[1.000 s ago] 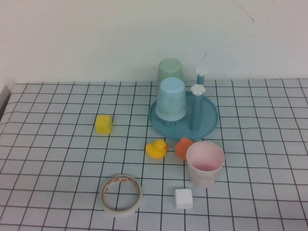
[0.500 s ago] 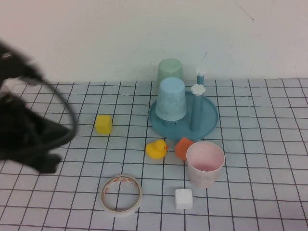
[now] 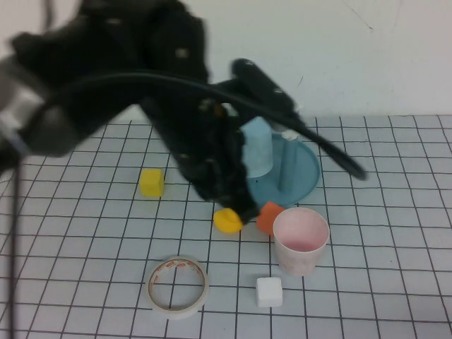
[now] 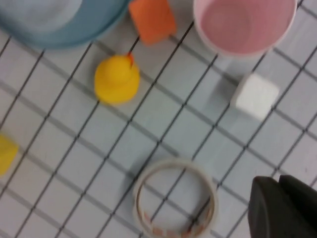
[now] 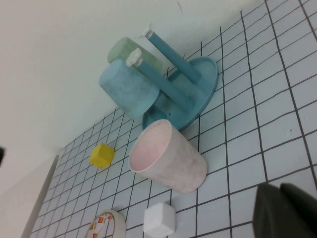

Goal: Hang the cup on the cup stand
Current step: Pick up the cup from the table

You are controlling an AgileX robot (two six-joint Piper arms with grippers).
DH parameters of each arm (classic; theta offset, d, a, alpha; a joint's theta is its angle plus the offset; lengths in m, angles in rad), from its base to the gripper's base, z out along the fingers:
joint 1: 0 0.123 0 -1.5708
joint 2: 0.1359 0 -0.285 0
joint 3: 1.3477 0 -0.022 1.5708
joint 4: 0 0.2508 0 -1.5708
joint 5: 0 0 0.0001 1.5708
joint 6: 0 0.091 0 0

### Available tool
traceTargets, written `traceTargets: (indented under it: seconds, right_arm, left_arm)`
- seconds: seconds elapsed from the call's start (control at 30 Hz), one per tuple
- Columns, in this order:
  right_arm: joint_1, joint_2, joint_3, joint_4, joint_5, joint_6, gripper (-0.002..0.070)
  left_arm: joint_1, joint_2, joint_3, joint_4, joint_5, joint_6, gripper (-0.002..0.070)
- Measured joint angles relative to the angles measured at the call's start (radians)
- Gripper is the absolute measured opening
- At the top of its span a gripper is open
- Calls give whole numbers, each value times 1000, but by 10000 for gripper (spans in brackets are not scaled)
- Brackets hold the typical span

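The pale pink cup (image 3: 301, 244) stands upright, mouth up, on the grid mat in front of the cup stand (image 3: 300, 180); it also shows in the left wrist view (image 4: 245, 25) and the right wrist view (image 5: 171, 158). The teal stand (image 5: 198, 94) has blue pegs (image 5: 168, 87) with white caps and holds an upturned light blue cup (image 3: 258, 152). My left gripper (image 4: 280, 181) is shut and empty; its blurred arm (image 3: 205, 155) hangs over the mat left of the stand. My right gripper (image 5: 282, 191) is shut and empty, right of the pink cup, and is out of the high view.
A yellow duck (image 3: 227, 221) and an orange block (image 3: 268, 215) lie just left of the pink cup. A white cube (image 3: 269, 292) and a tape roll (image 3: 178, 285) lie nearer me. A yellow cube (image 3: 152, 182) sits to the left. A mint green cup (image 5: 126, 49) sits upturned on the stand, behind the light blue cup.
My left arm has swept in from the left edge to over the middle of the mat, now hiding the mint green cup and part of the stand. The objects have not moved.
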Motion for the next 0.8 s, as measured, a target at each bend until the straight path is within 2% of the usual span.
traceTargets:
  seconds: [0.07,0.17,0.23,0.37,0.43,0.57,0.8]
  right_arm:
    - [0,0,0,0,4,0,-1]
    - [0,0,0,0,8,0,-1]
    - [0,0,0,0,10,-2,-1]
    - [0,0,0,0,10,-2,-1]
    - [0,0,0,0,10,-3,-1]
    - [0,0,0,2,12,-25,-1]
    - [0,0,0,8,18,-48,-1]
  left_arm:
    - [-33,63,-55,10,2,-8,8]
    - [-75,150,-150,15,8,-37,81]
    - [-91,208,-204,15,9,-76,167]
    - [-102,308,-285,23,9,-204,398]
    - [-102,357,-317,57,9,-290,477]
    - [-92,431,-346,114,9,-397,526]
    - [-77,512,-347,85,9,-431,540]
